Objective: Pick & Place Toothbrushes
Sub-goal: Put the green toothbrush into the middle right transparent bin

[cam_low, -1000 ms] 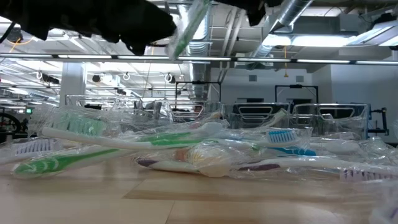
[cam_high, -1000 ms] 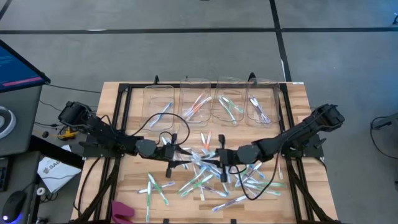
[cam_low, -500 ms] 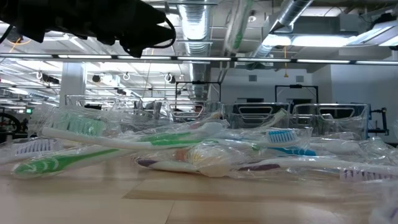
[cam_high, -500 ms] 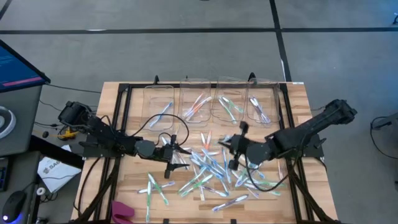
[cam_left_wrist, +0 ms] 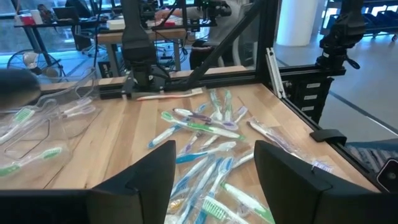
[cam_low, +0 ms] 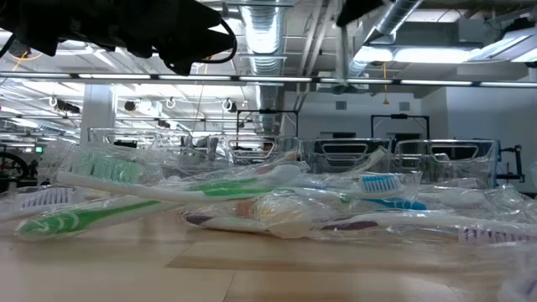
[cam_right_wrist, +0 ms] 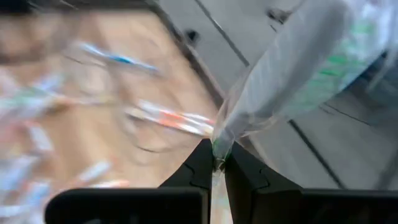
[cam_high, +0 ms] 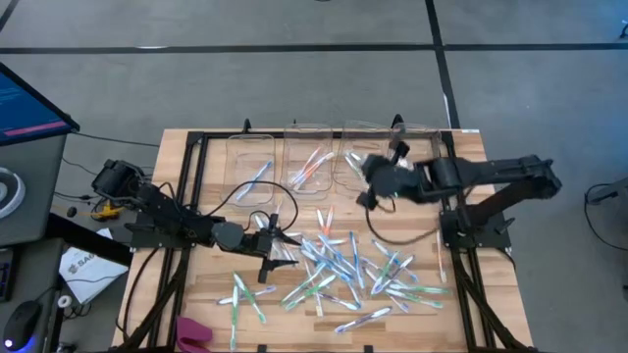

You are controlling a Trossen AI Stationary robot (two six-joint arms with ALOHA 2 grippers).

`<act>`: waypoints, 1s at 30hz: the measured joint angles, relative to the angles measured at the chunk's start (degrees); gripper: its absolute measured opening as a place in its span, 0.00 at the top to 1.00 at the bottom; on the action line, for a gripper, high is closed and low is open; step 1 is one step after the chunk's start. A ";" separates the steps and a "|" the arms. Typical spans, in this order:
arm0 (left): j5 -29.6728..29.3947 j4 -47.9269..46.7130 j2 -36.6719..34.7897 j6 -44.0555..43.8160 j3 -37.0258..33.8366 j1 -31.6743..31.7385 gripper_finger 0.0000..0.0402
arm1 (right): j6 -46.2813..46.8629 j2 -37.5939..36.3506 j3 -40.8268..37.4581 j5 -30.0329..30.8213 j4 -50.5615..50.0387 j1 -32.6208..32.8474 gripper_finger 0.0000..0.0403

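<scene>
Many wrapped toothbrushes (cam_high: pixel 343 270) lie in a loose pile on the wooden table's middle and also show in the left wrist view (cam_left_wrist: pixel 205 134). My right gripper (cam_high: pixel 365 169) hangs above the clear bins at the far edge, shut on one toothbrush (cam_right_wrist: pixel 298 68) with green accents in a clear wrapper. My left gripper (cam_left_wrist: pixel 214 180) stands open just left of the pile (cam_high: pixel 278 241), well above the table, with nothing between its fingers. My right gripper pinches one end of the wrapped toothbrush (cam_right_wrist: pixel 219 142) between its two fingertips. The rest of the toothbrush sticks out beyond the fingers, lifted clear of the table and bins. Which end of the brush it is, the wrapper hides.
Four clear bins stand in a row along the far edge (cam_high: pixel 250 167) (cam_high: pixel 309 162) (cam_high: pixel 358 181) (cam_high: pixel 412 169), the leftmost with one toothbrush, the others with a few. A black frame (cam_high: pixel 191 196) runs around the table. A pink object (cam_high: pixel 193 333) lies at the near left corner.
My right gripper has risen from the pile and swung toward the table's far edge, carrying the wrapped toothbrush up over the bins and tipping as it went. The pile has stayed where it was.
</scene>
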 joint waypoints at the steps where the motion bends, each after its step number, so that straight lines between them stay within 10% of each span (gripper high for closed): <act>1: 0.00 -0.02 0.00 0.00 0.00 0.00 0.47 | -0.65 -0.04 -0.34 -0.10 -1.07 -1.81 0.96; 30: -0.20 -0.22 0.00 0.08 -2.62 0.15 0.49 | -31.21 0.05 -25.47 -8.26 28.50 -26.14 0.90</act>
